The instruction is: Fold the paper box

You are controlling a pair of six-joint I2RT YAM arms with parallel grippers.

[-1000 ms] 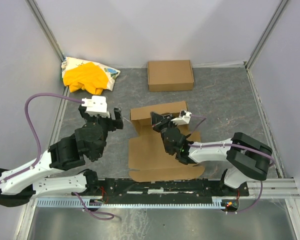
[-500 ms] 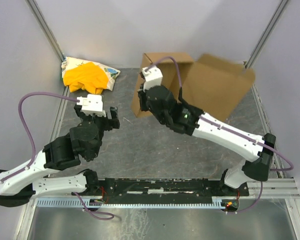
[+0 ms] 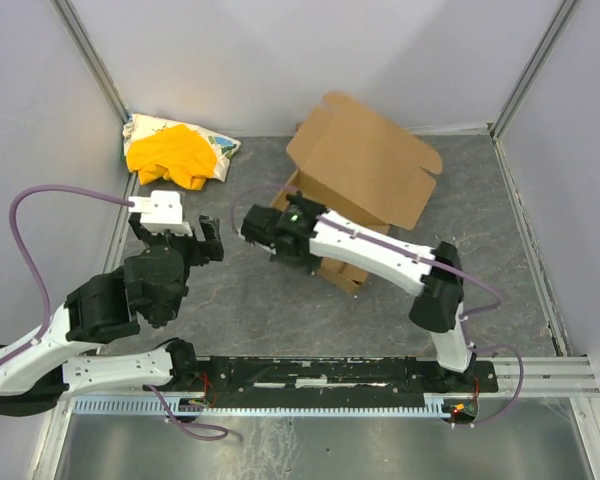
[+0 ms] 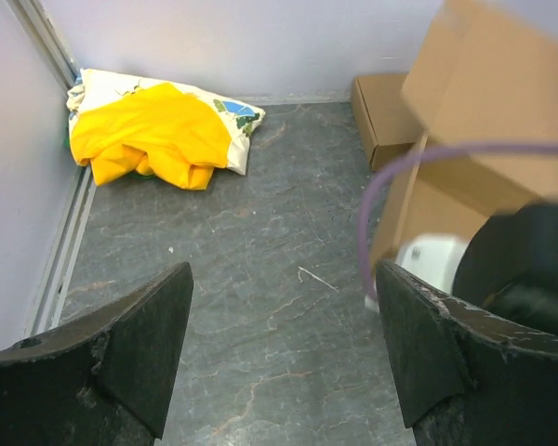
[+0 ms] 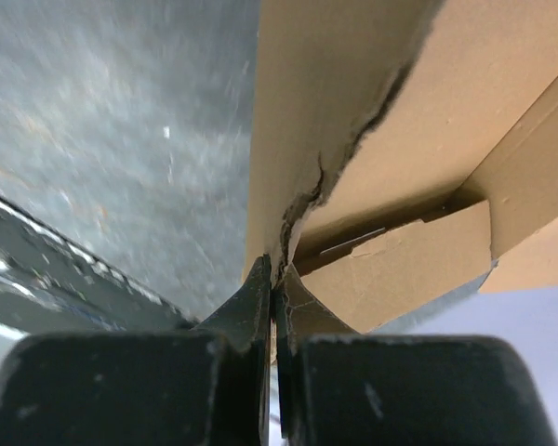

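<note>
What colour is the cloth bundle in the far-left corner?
Bright yellow cloth bundle, white patterned edging; best in left wrist view.

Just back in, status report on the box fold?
Right pincer shut on plain brown cardboard mailer box, panel raised. Left pincer open, empty. Yellow cloth bundle far left, clear of it.

Robot lab cell — white walls (image 3: 310, 50), aluminium frame posts (image 3: 92, 60).

No legible text, label, brand or number anywhere.
</note>
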